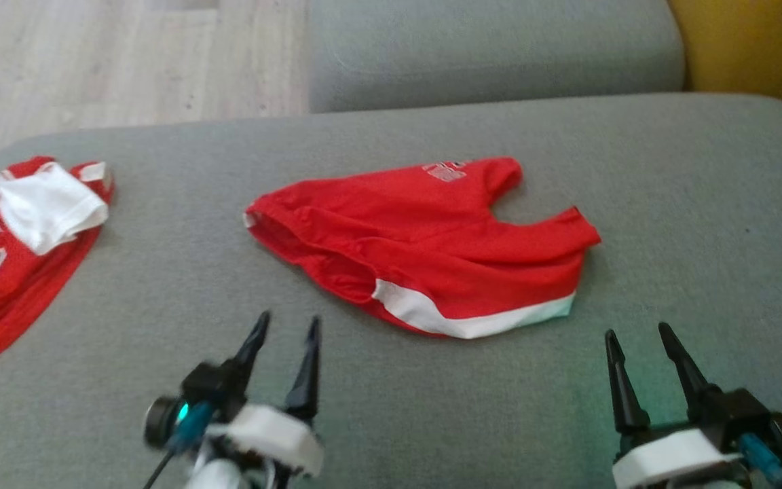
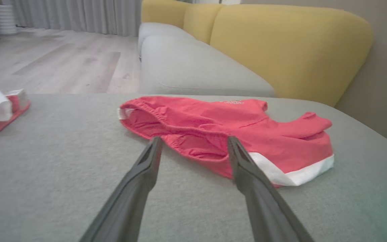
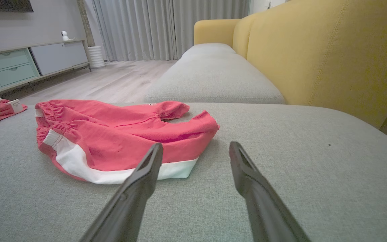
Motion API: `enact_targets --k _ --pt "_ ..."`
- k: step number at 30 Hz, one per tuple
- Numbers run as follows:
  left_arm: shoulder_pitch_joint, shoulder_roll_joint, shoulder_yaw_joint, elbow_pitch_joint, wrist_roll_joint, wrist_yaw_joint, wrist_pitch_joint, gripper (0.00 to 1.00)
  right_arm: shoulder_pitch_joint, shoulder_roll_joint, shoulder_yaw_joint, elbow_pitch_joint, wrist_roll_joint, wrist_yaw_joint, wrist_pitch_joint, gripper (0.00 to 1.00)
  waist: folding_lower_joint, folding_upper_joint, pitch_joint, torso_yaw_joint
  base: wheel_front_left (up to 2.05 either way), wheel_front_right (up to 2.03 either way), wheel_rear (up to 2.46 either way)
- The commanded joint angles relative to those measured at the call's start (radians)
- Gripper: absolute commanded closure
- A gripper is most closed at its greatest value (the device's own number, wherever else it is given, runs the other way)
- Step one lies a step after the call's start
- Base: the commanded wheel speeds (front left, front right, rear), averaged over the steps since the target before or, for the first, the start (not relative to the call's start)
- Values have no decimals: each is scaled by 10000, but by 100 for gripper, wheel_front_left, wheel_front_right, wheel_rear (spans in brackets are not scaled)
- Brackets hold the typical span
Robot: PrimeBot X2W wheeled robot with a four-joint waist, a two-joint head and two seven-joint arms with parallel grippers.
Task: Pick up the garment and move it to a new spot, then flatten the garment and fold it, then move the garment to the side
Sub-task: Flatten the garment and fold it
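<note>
The garment (image 1: 432, 244) is a pair of red shorts with a white side stripe, lying crumpled in the middle of the grey sofa cushion (image 1: 690, 204). It also lies ahead in the left wrist view as the garment (image 2: 247, 131) and to the left in the right wrist view as the garment (image 3: 119, 134). My left gripper (image 1: 289, 326) is open, just short of the waistband at the lower left. In its own view the left gripper (image 2: 193, 144) frames the waistband opening. My right gripper (image 1: 639, 333) is open near the shorts' lower right corner; from its wrist camera the right gripper (image 3: 196, 149) points past the hem corner, nothing held.
A second red garment with a white piece on it (image 1: 17, 231) lies at the cushion's left edge. A further grey cushion (image 1: 493, 47) and the yellow backrest (image 1: 751, 47) stand beyond. Wooden floor (image 1: 126, 61) is off the far left edge.
</note>
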Motion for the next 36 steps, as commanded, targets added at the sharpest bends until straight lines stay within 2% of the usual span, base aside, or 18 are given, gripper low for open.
enact_targets --k 1,5,10,18,19,20,21,22,23,31,36 --pt "-734 -61 164 -152 110 -87 84 0 -617 -53 298 -373 -64 77 -111 0 -1 0 271 -266 0 0 0" --pt "-1768 -345 -346 614 309 -439 669 0 -917 -53 485 -401 -107 77 -111 0 -1 0 854 -841 0 0 0" --pt "-2579 -515 -529 1454 303 -746 1017 0 -1229 -53 627 -447 -140 77 -111 0 -1 0 1360 -1345 0 0 0" --pt "-3545 -541 -609 2768 265 -1086 1370 0 -1524 -53 825 -437 -22 77 -111 0 -1 0 1752 -1774 0 0 0" --pt "-3610 -566 -627 2877 260 -1127 1344 22 -1524 -53 828 -419 -13 77 -111 0 -1 0 1750 -1789 0 0 0" --pt "-3652 -618 -633 2957 225 -1175 1293 53 -1521 -53 822 -397 -6 77 -111 0 -1 0 1729 -1790 0 0 0" --pt "-3682 -673 -634 3005 205 -1209 1181 69 -1505 -53 798 -373 0 77 -111 0 -1 0 1689 -1770 0 0 0" --pt "-3692 -734 -629 3045 179 -1225 1072 93 -1477 -53 757 -348 5 77 -111 0 -1 0 1639 -1731 0 0 0" --pt "-3686 -786 -638 3057 174 -1232 945 100 -1439 -53 706 -326 7 77 -111 0 -1 0 1575 -1676 0 0 0" --pt "-3115 -957 -542 2632 14 -1062 80 100 -1138 -53 513 -140 44 77 -111 0 -1 0 923 -1055 0 0 0" --pt "-2367 -583 -137 2157 -251 -656 -86 100 -949 -53 445 -43 42 77 -111 0 -1 0 562 -695 0 0 0"
